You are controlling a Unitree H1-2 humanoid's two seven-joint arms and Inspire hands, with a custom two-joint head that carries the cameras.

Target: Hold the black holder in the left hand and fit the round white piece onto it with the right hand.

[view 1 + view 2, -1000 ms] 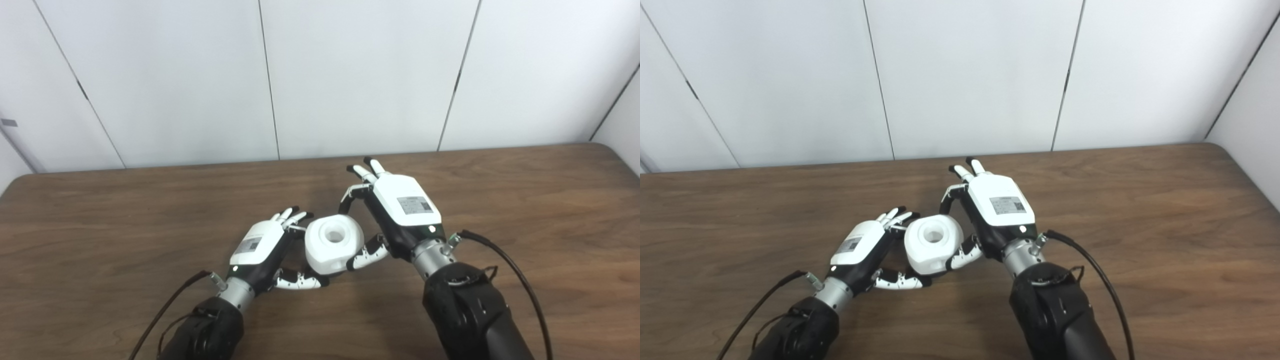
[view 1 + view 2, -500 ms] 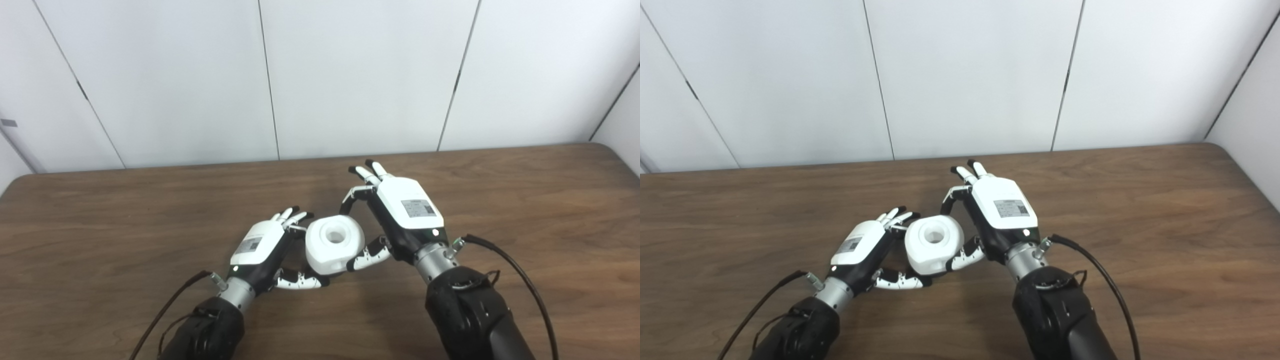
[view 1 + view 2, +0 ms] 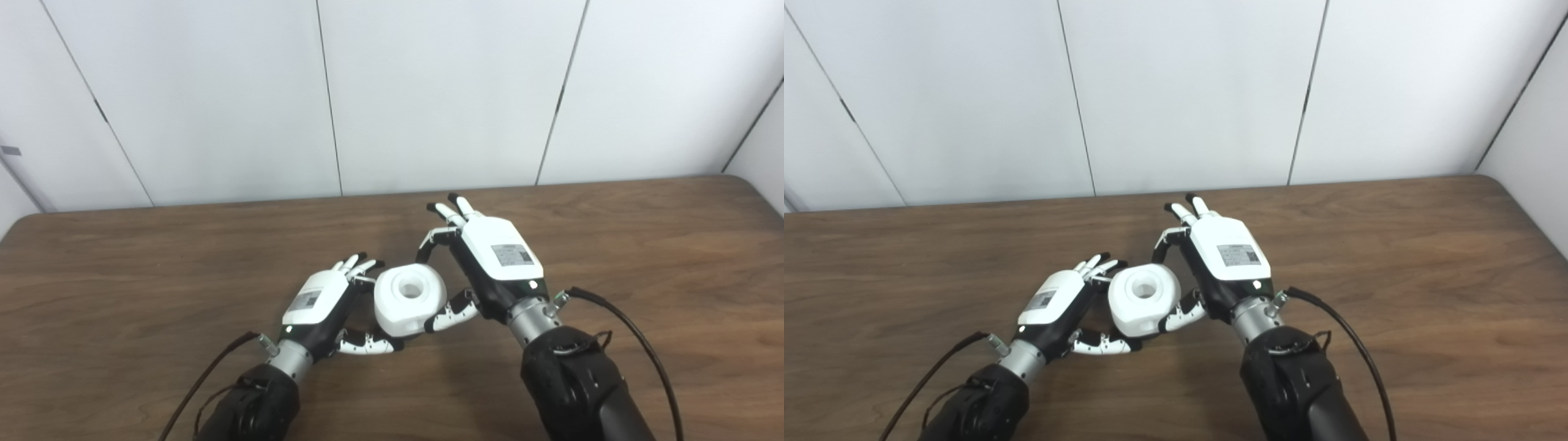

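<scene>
Two hands, left hand and right hand, both pinching round white piece between them

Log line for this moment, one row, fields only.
left hand: gripping under white piece | right hand: pinching white piece | black holder: hidden | table: nothing else on it

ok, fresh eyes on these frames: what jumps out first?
The round white piece with a hole in its top, mid-table, stands out against the dark wooden table. The left hand and right hand flank it, fingers and thumbs around its sides. The black holder is not clearly visible, probably hidden beneath the piece.
</scene>
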